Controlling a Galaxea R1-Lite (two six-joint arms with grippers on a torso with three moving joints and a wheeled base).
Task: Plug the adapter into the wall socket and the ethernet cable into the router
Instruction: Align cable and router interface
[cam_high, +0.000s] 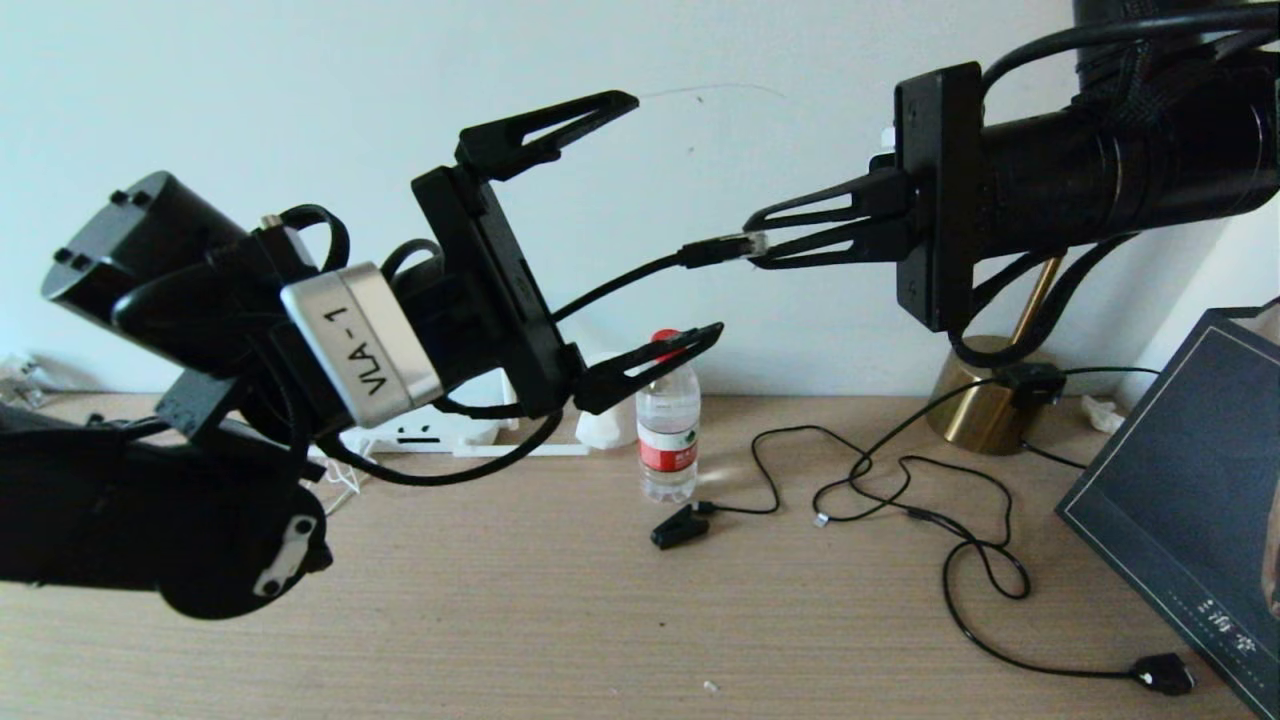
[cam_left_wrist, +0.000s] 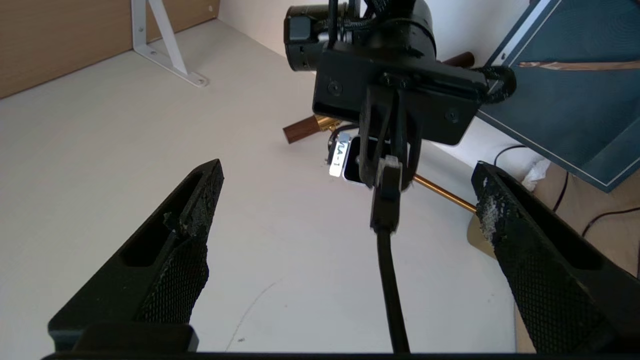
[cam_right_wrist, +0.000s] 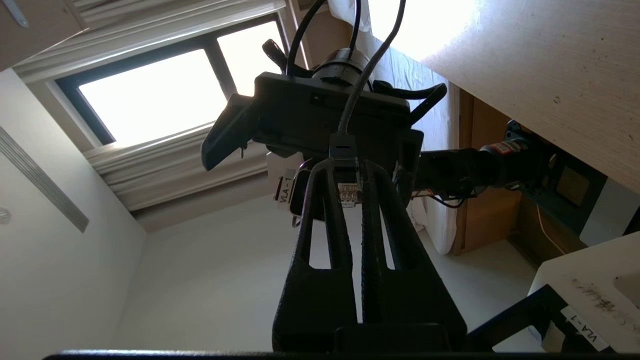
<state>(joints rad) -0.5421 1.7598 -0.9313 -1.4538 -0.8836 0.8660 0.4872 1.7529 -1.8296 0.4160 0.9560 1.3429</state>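
Right gripper (cam_high: 757, 243) is pinching the ethernet cable (cam_high: 712, 251) by its clear plug tip, up in the air. Left gripper (cam_high: 672, 222) is sitting wide apart around the cable, not touching it.

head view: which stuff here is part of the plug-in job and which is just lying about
Part of the job:
- ethernet cable, its plug pinched in the shut right gripper
- left gripper, open, with the cable running between its fingers

Just lying about:
- water bottle
- black clip plug
- loose black cords
- brass lamp base
- dark framed board
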